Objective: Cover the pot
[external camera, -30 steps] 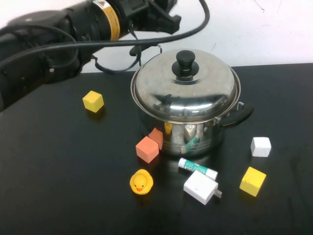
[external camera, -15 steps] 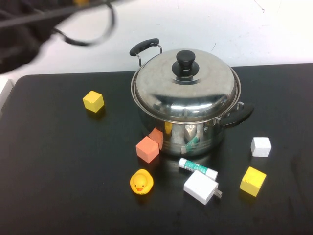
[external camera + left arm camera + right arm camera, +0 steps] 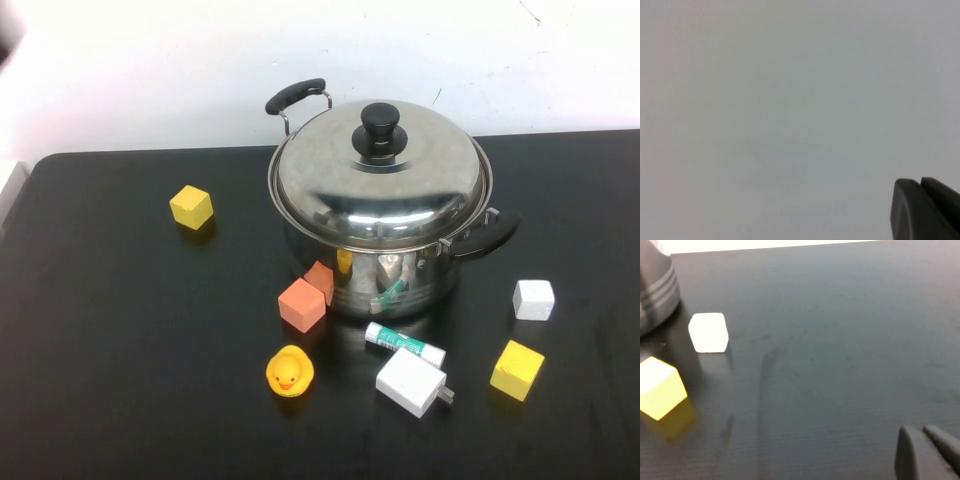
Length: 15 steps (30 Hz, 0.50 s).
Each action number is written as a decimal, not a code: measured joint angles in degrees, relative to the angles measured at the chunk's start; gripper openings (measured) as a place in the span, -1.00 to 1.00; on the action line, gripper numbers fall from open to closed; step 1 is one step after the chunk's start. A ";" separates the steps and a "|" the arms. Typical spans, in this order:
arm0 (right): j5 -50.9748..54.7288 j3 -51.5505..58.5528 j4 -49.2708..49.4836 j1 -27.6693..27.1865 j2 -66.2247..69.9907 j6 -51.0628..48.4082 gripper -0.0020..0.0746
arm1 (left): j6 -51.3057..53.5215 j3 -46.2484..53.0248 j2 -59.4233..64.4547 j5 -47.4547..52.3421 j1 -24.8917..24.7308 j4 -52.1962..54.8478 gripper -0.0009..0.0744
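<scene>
Left tool [image 3: 925, 210] comes first: it is out of the high view altogether, its wrist camera faces nothing but blank pale wall, and only its dark fingertips show at the frame's edge, pressed together, clenched on nothing. Nothing of the task lies before it, so the pot sits somewhere behind or below where it points. The pot [image 3: 385, 265] stands mid-counter with the domed steel lid [image 3: 380, 175] already seated on its rim, black knob [image 3: 378, 128] upright on top and the two black side handles [image 3: 295, 96] sticking out past the lid; by the look of it the covering is done and no move toward the pot remains for either arm. Right tool [image 3: 927, 452] is also absent from the high view; its wrist camera looks across the black counter [image 3: 840, 340], its fingertips lying side by side, apparently closed and empty. Ahead of it sit a white block [image 3: 709, 332] and a yellow block [image 3: 660, 387], with the pot's steel wall just past them, which makes this the arm nearer the pot.
</scene>
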 joint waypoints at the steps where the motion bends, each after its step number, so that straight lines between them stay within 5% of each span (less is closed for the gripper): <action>1: 0.00 0.00 0.00 0.00 0.00 0.00 -0.95 | 0.00 3.01 -2.87 0.27 0.00 0.00 -0.98; 15: 0.00 0.00 0.00 0.00 0.00 0.00 -0.95 | -1.11 35.86 -34.87 0.73 0.00 -0.22 -0.98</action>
